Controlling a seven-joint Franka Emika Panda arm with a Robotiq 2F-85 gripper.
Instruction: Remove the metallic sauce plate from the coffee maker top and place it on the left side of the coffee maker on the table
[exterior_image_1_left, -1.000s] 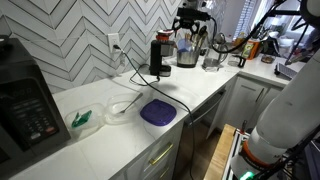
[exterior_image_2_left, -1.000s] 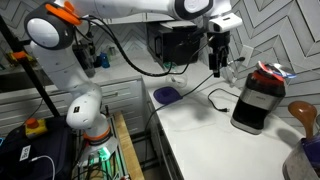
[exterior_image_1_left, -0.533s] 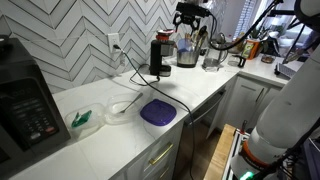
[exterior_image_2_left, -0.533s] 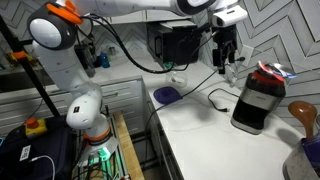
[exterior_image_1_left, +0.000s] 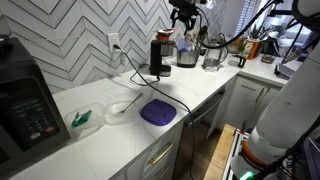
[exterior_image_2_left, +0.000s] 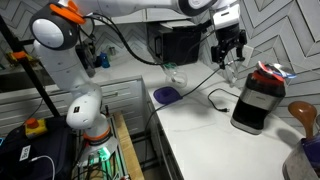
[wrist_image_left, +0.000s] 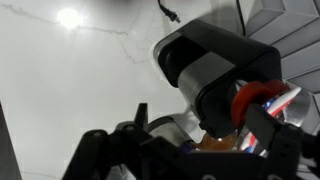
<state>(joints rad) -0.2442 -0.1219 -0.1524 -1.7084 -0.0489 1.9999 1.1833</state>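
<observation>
The step in hand was the approach: the metallic sauce plate (exterior_image_2_left: 269, 69) lay on top of the coffee maker (exterior_image_2_left: 256, 102), not yet taken. Its rim was hard to separate from a red part beside it, so I cannot tell its exact edge.

The gripper (exterior_image_2_left: 228, 50) hung in the air at about ten o'clock from the coffee maker top in an exterior view, near it but apart from it. Its jaws stood wide apart and held nothing. In the wrist view the machine's top filled the picture from the centre toward three o'clock, with the dark fingers (wrist_image_left: 108, 150) at the lower edge.

In my judgement, the next move called for bringing the gripper over the plate, lowering it, and closing on the thin rim. A shallow metal dish may slip easily, so the grip should be careful. The free part of the table (exterior_image_2_left: 200, 130) lay at about eight o'clock from the machine.

By count I saw one sauce plate, one coffee maker, one gripper, one purple plate (exterior_image_1_left: 157, 112) and one steel pot (exterior_image_1_left: 187, 53).
</observation>
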